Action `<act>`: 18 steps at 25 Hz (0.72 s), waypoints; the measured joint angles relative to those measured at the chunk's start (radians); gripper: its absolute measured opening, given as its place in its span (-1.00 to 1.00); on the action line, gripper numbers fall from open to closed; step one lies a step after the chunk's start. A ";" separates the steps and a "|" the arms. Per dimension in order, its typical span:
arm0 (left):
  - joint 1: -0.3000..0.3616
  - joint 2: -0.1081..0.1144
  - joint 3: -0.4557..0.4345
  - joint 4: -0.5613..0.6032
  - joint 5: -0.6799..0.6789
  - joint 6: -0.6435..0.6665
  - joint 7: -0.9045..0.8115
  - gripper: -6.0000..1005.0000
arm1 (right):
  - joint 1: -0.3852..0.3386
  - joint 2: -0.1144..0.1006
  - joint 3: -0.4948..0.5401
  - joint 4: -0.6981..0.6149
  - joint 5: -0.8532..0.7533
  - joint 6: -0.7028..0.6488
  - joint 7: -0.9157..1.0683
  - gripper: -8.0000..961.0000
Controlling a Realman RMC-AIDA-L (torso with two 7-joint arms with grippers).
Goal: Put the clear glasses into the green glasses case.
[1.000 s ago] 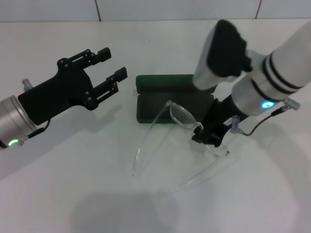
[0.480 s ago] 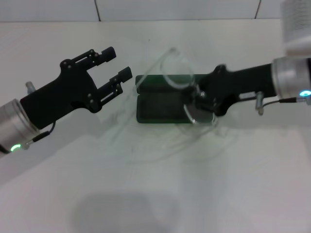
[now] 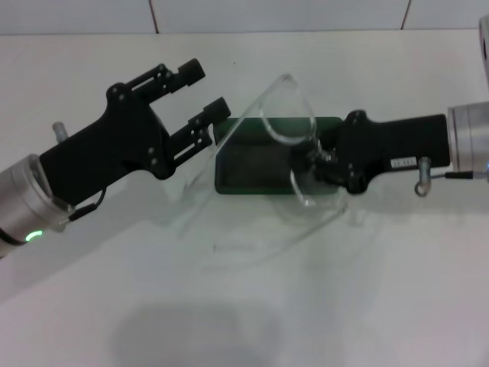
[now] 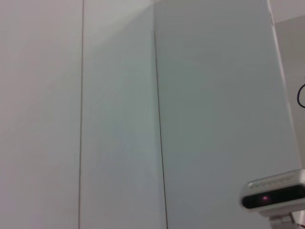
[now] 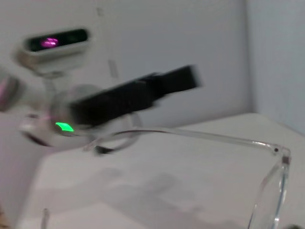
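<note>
A white table (image 3: 367, 306) fills the head view, with a pale tiled wall (image 3: 275, 14) along its far edge. The left arm reaches in from eight o'clock, its black left gripper (image 3: 205, 93) hanging above the table just beside the case's left end, the two fingers (image 3: 187, 73) spread apart with nothing between them. The right arm comes in level from three o'clock, and the right gripper (image 3: 315, 164) is clamped on the clear glasses (image 3: 284, 115) near the lens, over the right half of the case. The green glasses case (image 3: 252, 170) lies open on the table at centre, its lid hinged back toward twelve o'clock and its dark lining facing up. The glasses are tilted above it, lens (image 3: 284, 116) raised toward twelve o'clock over the lid, the long clear temples (image 3: 252, 256) trailing out toward seven o'clock past the case's near edge; whether they touch the table there cannot be told. In the right wrist view a clear temple (image 5: 224, 139) with its hinge corner crosses the frame, and the left gripper (image 5: 183, 78) shows beyond it as a dark blur. The left wrist view shows only pale wall panels (image 4: 119, 119) and a camera unit (image 4: 274, 193) at the edge
</note>
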State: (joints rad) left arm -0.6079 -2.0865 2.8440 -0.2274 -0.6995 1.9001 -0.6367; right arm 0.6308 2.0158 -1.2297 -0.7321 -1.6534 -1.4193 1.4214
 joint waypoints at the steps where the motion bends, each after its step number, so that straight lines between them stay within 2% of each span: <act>1: -0.004 0.000 0.000 0.002 -0.003 0.001 0.008 0.11 | 0.004 0.000 -0.001 0.002 0.000 -0.027 0.000 -0.76; 8: -0.055 0.000 0.000 0.025 0.065 0.036 0.029 0.11 | 0.025 -0.008 0.007 -0.001 0.003 -0.221 0.022 -0.76; 18: -0.060 0.001 0.000 0.028 0.103 0.122 0.043 0.11 | 0.036 -0.010 0.013 -0.005 0.001 -0.225 0.125 -0.76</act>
State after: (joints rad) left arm -0.6680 -2.0858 2.8439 -0.1996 -0.5960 2.0221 -0.5938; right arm 0.6669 2.0054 -1.2171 -0.7369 -1.6520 -1.6443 1.5466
